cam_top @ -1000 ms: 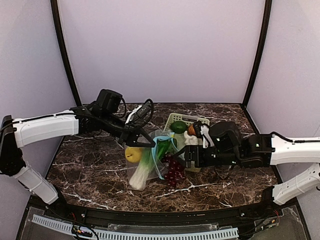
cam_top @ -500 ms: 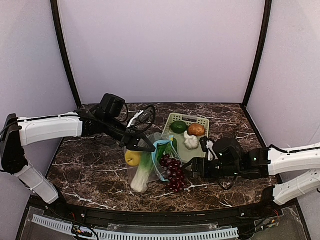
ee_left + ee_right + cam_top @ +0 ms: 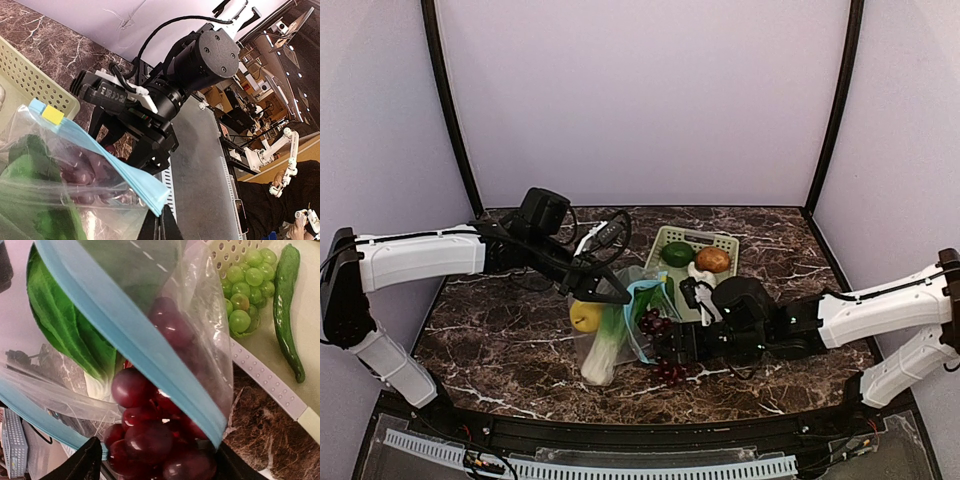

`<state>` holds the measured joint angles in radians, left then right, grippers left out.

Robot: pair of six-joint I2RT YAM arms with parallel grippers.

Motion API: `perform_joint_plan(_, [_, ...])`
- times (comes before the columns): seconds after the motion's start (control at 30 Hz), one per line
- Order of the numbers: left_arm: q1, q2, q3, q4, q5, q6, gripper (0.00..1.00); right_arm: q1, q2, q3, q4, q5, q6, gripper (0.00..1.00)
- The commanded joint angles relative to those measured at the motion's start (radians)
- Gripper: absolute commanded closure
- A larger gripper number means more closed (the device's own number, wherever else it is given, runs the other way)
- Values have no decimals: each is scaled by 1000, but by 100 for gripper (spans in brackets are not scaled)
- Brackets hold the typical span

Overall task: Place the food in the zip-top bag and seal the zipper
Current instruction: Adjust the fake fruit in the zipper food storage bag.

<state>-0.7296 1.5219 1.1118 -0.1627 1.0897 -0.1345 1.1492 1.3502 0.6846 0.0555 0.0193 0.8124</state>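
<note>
Now you're loading: the bag (image 3: 620,335) lies mid-table, on the near side of the basket (image 3: 700,237), with its zipper (image 3: 100,155) pinched by the left gripper (image 3: 160,225). Your right gripper (image 3: 155,467) clasps the grapes (image 3: 145,440) at the mouth. Next, push them fully inside before letting go.

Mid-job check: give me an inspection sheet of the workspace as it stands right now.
Surface: dark marble table.
Job's things: zip-top bag holds lemon and leafy green; purple grapes lie at its mouth; zipper unsealed; potato in basket.
Clutter: green chili, green grapes, garlic and a round green fruit in the basket.
Grippers: left tool shut on the bag's zipper edge; right tool straddles the grapes, grip unclear.
Cables: black loop on the left arm.
Surroundings: lilac walls.
</note>
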Motion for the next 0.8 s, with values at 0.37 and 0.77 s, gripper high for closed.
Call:
perform_joint_plan(0.37, [-2,-41,15,-81,-77,74,99,45,-147,62,-130,38,29,100])
perform_joint_plan(0.77, [-36,-135,39,-195,-600,-7,36,48,-171,160,-254,120,121,100])
